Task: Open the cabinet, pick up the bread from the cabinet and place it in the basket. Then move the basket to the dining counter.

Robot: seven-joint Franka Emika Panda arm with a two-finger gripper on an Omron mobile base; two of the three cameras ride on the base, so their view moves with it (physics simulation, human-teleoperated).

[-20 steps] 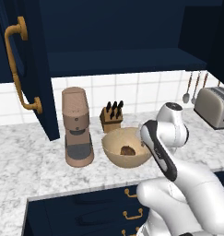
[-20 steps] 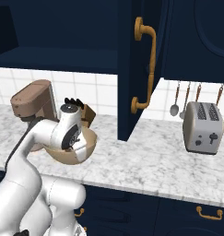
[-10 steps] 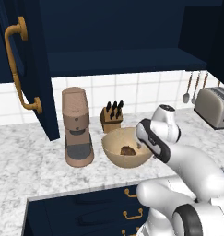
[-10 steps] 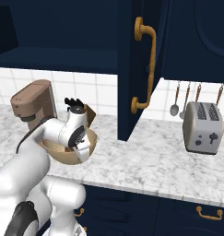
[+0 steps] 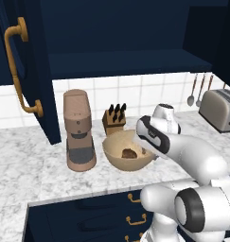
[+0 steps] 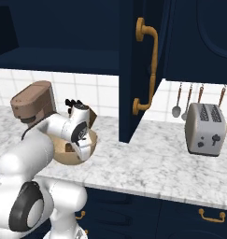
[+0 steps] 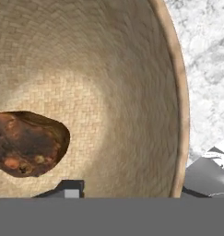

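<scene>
My gripper (image 7: 127, 193) sits at the rim of the wide tan woven basket (image 7: 178, 92), one dark fingertip inside the wall and the other outside it above the marble; whether the fingers are already pinching the rim or are apart around it I cannot tell. Below and to one side of my fingertip, on the basket's floor, lies the small dark brown crusty bread (image 7: 26, 143), so that part of the job looks done and carrying the basket to the dining counter remains.

The risk, as I judge it, is the grip itself. A thin rim held at one edge lets the basket hang and tilt when lifted, and the bread could roll toward the low side or out. If my fingers close with the wall not fully between them, they may slip off the smooth curve and shove the basket along the white-grey marbled tabletop (image 5: 40, 175) instead.

Just beyond the basket stands a brown coffee machine (image 5: 78, 130), with a wooden knife block (image 5: 114, 120) behind; a sideways swing could knock either. Above hangs the open dark navy cabinet (image 5: 116, 61), its door with the long brass handle (image 6: 150, 65) standing out over the tabletop in my lifting path. Further off, a silver toaster (image 6: 206, 128) and hanging utensils (image 6: 180, 100) stand against the white tiled wall (image 5: 149, 90).
</scene>
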